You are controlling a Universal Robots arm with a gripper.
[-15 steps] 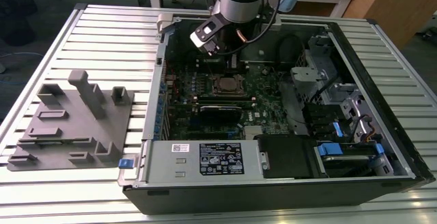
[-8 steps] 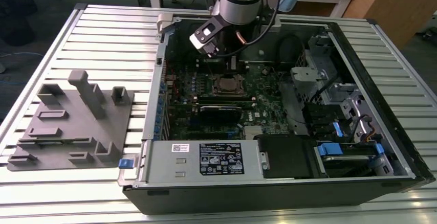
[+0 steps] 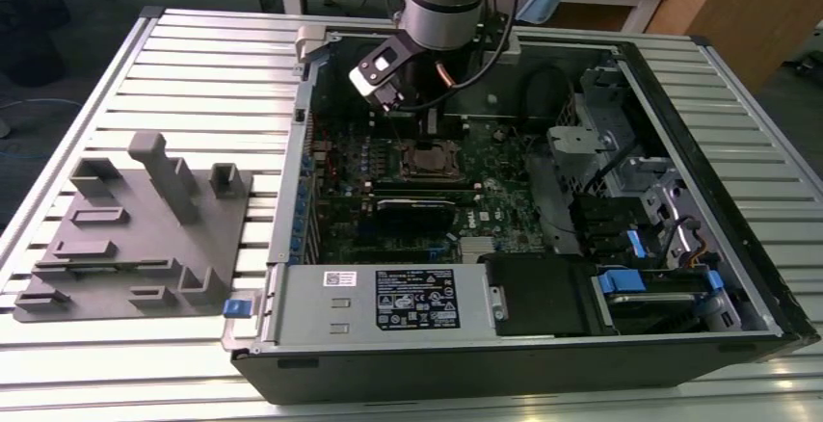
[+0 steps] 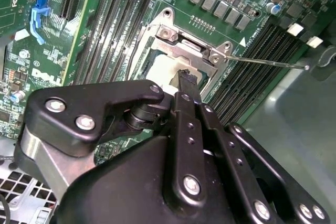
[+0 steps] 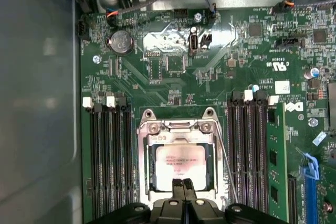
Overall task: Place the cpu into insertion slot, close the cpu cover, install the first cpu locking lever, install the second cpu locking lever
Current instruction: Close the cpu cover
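The cpu (image 5: 181,162) lies flat in the insertion slot (image 5: 143,167), pale silvery top up, on the green board (image 5: 157,93). The cpu cover (image 5: 180,127) is down, framing the chip with its silvery plate. My gripper (image 5: 182,184) hangs just above the chip's edge, fingertips pressed together and shut with nothing between them. In the second wrist view the black fingers (image 4: 187,80) stand over the cpu (image 4: 160,69) and the cpu cover (image 4: 191,51). A thin wire locking lever (image 4: 273,63) sticks out from the socket, unlatched. In the exterior view the gripper (image 3: 401,102) hovers over the insertion slot (image 3: 430,159).
Black memory slots (image 5: 107,156) flank the socket on both sides. The open computer case (image 3: 720,152) has tall walls, a drive cage (image 3: 643,200) and a labelled power supply (image 3: 411,302). A grey fixture block (image 3: 142,220) sits on the slatted table at the exterior view's left.
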